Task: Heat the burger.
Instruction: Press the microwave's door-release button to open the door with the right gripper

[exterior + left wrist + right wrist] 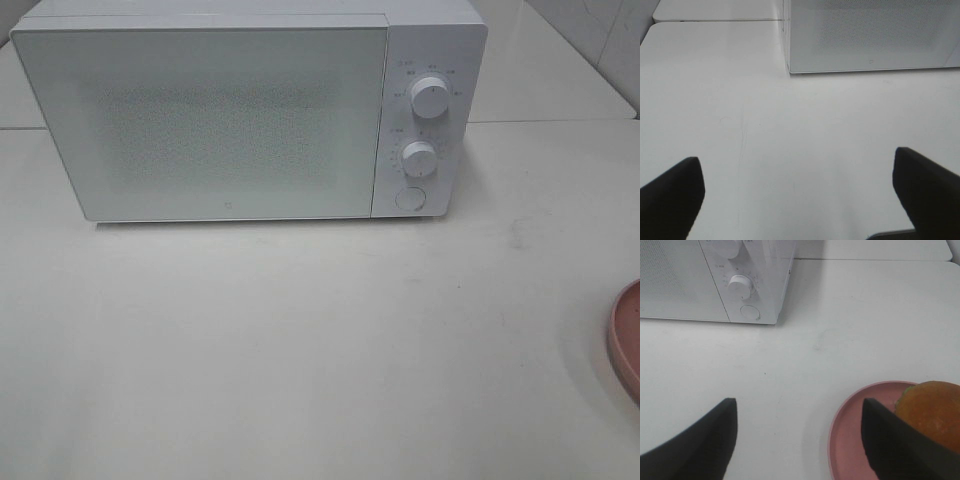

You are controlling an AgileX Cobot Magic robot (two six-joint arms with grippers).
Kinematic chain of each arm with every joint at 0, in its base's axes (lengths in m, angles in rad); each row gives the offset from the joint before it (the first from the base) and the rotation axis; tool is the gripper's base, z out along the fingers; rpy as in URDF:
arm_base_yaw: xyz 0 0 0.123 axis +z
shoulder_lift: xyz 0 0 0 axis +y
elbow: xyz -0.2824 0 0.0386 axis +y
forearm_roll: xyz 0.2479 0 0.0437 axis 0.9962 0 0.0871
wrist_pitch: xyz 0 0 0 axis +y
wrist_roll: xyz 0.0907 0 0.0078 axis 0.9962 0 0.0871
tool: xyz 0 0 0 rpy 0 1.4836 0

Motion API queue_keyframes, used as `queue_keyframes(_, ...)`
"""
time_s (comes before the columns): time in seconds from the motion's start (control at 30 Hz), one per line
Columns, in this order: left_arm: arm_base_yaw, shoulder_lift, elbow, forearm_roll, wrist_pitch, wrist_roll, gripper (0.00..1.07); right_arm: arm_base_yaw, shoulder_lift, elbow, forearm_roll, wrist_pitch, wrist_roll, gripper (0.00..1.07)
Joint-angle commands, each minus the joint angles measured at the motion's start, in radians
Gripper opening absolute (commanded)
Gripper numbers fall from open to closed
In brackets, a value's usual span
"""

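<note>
A white microwave (230, 120) is standing at the far side of the counter (300, 350) with its door closed. Two knobs (429, 97) and a round button (410, 198) are lining its right-hand panel. A pink plate (845, 440) is sitting at the near right of the counter, well apart from the microwave, and is only partly showing at the right edge of the high view. The burger (935, 412) is resting on that plate, its glossy brown bun facing up.

The left gripper (795, 157) is hovering over bare counter in front of the microwave's left corner, its jaws standing wide apart and holding nothing. The right gripper (799, 402) is hanging just left of the plate, its jaws also apart with bare counter between them. One dark finger (895, 445) is overlapping the plate and burger in the wrist view, and I cannot tell whether it is touching them.
</note>
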Motion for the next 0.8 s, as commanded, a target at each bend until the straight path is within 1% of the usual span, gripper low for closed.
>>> queue_keyframes(0.03,0.001,-0.024,0.002,0.0,-0.013,-0.001,0.94,-0.004,0.069,0.011,-0.002,-0.106,0.003,0.68)
queue_keyframes(0.17,0.001,-0.024,0.002,0.0,-0.013,-0.001,0.94,-0.004,0.115,0.016,-0.002,-0.169,0.003,0.68)
queue_keyframes(0.23,0.001,-0.024,0.002,0.0,-0.013,-0.001,0.94,-0.004,0.169,0.026,-0.002,-0.243,0.003,0.68)
queue_keyframes(0.4,0.001,-0.024,0.002,0.0,-0.013,-0.001,0.94,-0.004,0.236,0.03,-0.002,-0.307,0.003,0.68)
queue_keyframes(0.6,0.001,-0.024,0.002,0.0,-0.013,-0.001,0.94,-0.004,0.356,0.03,-0.002,-0.411,0.003,0.68)
queue_keyframes(0.67,0.001,-0.024,0.002,0.0,-0.013,-0.001,0.94,-0.004,0.37,0.03,-0.002,-0.424,0.003,0.68)
queue_keyframes(0.8,0.001,-0.024,0.002,0.0,-0.013,-0.001,0.94,-0.004,0.452,0.03,-0.005,-0.511,0.003,0.68)
